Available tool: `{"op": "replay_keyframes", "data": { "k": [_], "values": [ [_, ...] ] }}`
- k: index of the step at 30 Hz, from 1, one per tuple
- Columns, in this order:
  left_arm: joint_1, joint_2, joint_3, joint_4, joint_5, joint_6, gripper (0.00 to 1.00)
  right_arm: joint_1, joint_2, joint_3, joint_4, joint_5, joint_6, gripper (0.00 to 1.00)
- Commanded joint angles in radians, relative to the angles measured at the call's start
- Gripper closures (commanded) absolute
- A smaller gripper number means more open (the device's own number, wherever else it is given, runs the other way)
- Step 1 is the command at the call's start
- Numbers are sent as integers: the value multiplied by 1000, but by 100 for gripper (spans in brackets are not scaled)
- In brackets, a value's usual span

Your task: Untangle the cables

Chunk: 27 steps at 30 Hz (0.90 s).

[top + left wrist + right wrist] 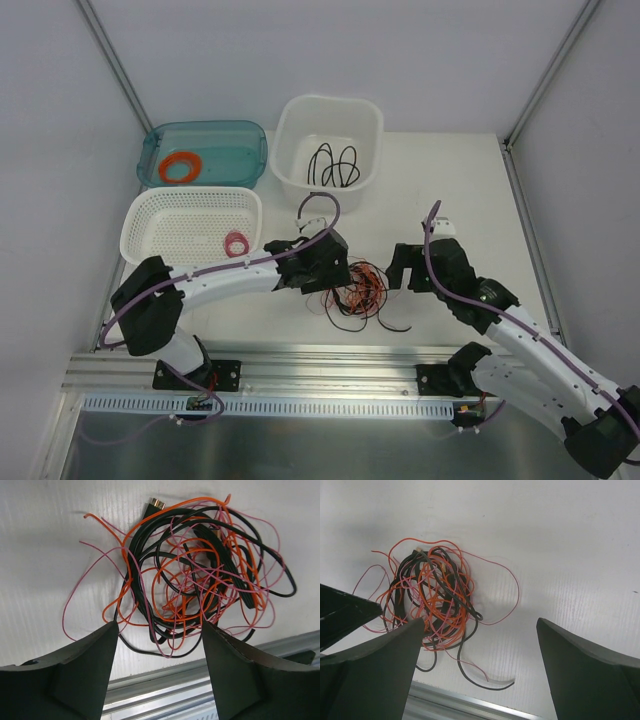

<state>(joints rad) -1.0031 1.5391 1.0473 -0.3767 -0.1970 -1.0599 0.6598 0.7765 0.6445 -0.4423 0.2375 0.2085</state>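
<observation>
Holds the left black two-finger tool [160, 630] spread, pinching nothing, fingertips either side of the near edge of the loose tangle of thin black, orange and pink cables [195, 572]. Holds the right black tool [480, 625] spread wide too, empty, just beside that tangle on its right. Finds the cables lying on the white bench [560, 540], between both tools, near the metal rail [165, 690]

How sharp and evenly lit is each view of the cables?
Top external: even light, faint shadows, cables small yet distinct. Left wrist: cables crisp, individual strands separable. Right wrist: cables sharp, own fingers dark and featureless in the foreground.
</observation>
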Motion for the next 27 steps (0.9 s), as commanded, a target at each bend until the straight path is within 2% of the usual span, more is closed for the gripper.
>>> {"op": "replay_keyframes", "data": {
  "k": [1, 2, 3, 5, 6, 7, 8, 16, 20, 27],
  "values": [
    [-20, 52, 42, -1, -44, -48, 33, 1, -8, -38, 92, -32, 40, 1],
    [-22, 61, 39, -1, -47, -54, 37, 1, 3, -45, 121, -56, 45, 1],
    [-26, 68, 37, 1, -51, -58, 50, 1, 15, -46, 134, -64, 51, 1],
    [-29, 67, 36, -1, -65, -52, 64, 1, 47, -49, 158, -75, 54, 1],
    [-29, 58, 36, -1, -70, -42, 74, 4, 55, -48, 168, -81, 57, 1],
    [-29, 49, 36, -2, -77, -31, 90, 3, 66, -49, 189, -96, 55, 1],
    [-29, 38, 37, -2, -79, -17, 99, 3, 91, -49, 201, -107, 57, 1],
    [-29, -114, 126, -43, -74, 233, 100, 1, 303, -94, 388, -230, 115, 1],
    [-29, -186, 203, -90, -68, 363, 100, -5, 383, -114, 404, -211, 138, 2],
    [-26, -332, 397, -157, -87, 575, 100, -126, 422, -131, 355, -264, 186, 3]
  ]
}}
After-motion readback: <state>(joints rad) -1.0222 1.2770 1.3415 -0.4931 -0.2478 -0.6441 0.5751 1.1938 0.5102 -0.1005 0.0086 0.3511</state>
